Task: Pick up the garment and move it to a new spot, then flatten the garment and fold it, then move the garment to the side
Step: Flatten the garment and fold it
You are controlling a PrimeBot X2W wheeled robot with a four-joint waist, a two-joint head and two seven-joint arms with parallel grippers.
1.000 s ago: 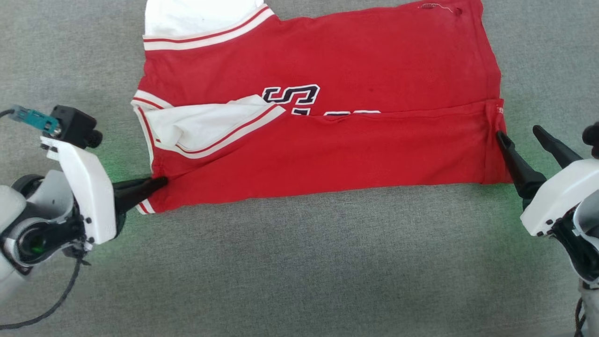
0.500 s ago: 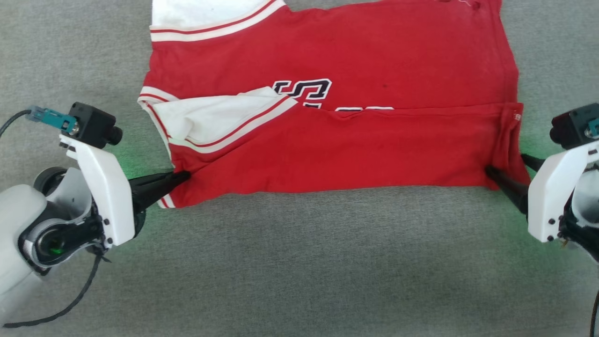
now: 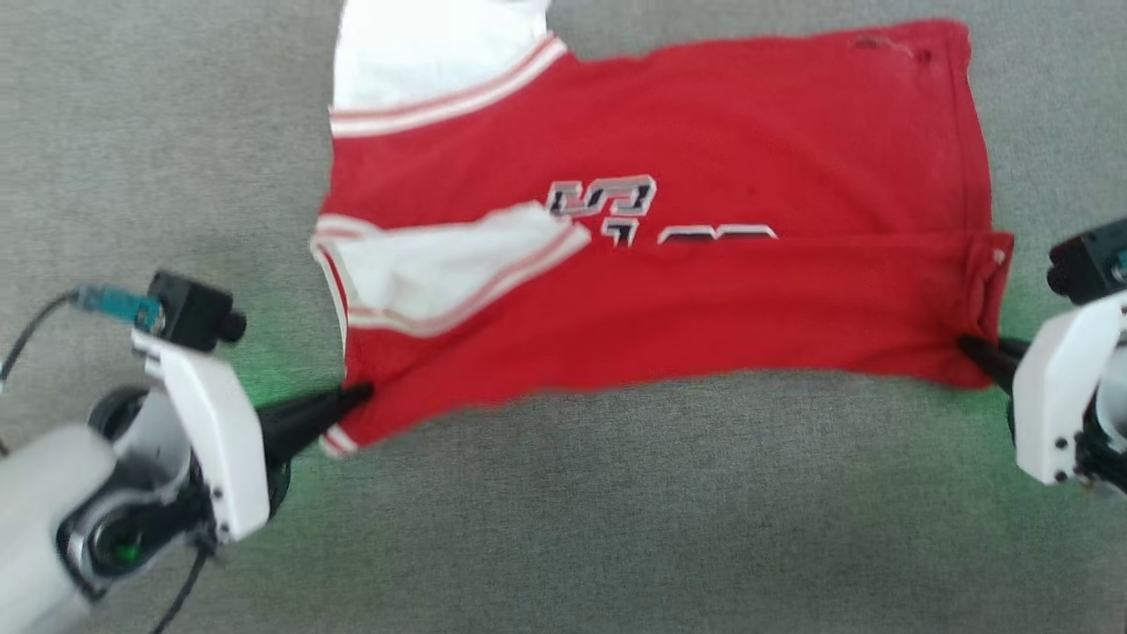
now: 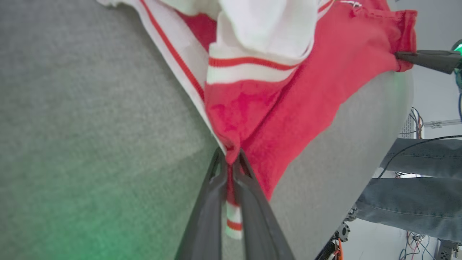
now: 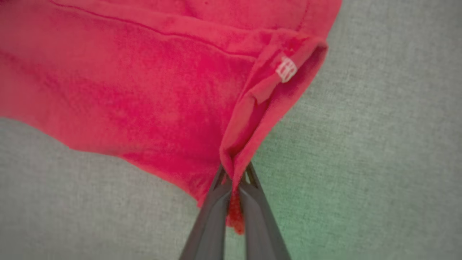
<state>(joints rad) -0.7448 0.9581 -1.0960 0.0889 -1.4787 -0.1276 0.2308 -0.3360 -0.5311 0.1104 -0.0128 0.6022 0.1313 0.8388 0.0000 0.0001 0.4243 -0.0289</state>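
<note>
The garment (image 3: 687, 158) is a red sleeveless jersey with a white inside and striped trim, spread across a grey cloth surface with its near third folded over. My left gripper (image 3: 357, 398) is shut on the garment's near left corner (image 4: 238, 119), the fabric pinched between its dark fingers (image 4: 205, 213). At the near right corner (image 5: 252, 108), my right gripper (image 3: 968, 345) is shut on the hem, and red cloth shows between its fingers (image 5: 213, 213). Both held corners are lifted slightly, and the near edge sags between them.
The grey cloth surface (image 3: 616, 511) stretches wide toward me and to both sides. In the left wrist view a person's jeans-clad legs (image 4: 415, 195) stand past the surface's edge, among cables and a metal frame.
My right gripper has closed on the near right corner; a second ago it stood open beside it. The left stays shut on its corner. The near edge has risen a little; the camera also shifted.
</note>
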